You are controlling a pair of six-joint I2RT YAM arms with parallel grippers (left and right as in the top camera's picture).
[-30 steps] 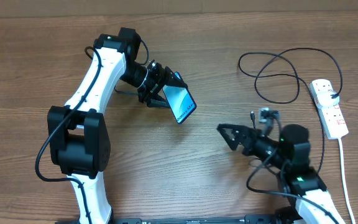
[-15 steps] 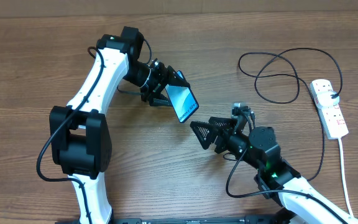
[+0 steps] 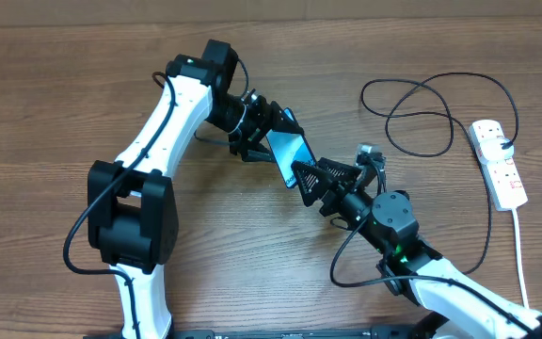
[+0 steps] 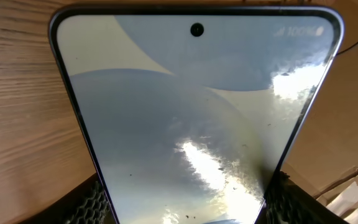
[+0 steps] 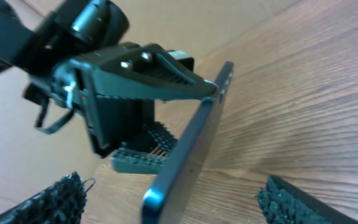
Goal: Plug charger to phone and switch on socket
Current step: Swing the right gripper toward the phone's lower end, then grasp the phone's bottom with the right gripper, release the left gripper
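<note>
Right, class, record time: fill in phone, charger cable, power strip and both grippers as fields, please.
phone: held above the table, tilted, screen lit
left gripper: shut on the phone
right gripper: open, straddling the phone's free end
charger cable: looped on the table, apart from the phone
power strip: right edge, black plug in it

faint "100%" atop phone (image 4: pixel 191 124) screen

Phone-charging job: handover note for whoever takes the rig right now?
Left pincer: shut on phone, held tilted above the table.
Right pincer: open, empty, fingers either side of the phone's free end.
Charger: coiled on the table at far right, near the socket; not held.
Done: phone picked up.
Left: fetch charger tip, plug it in, switch socket on.
</note>
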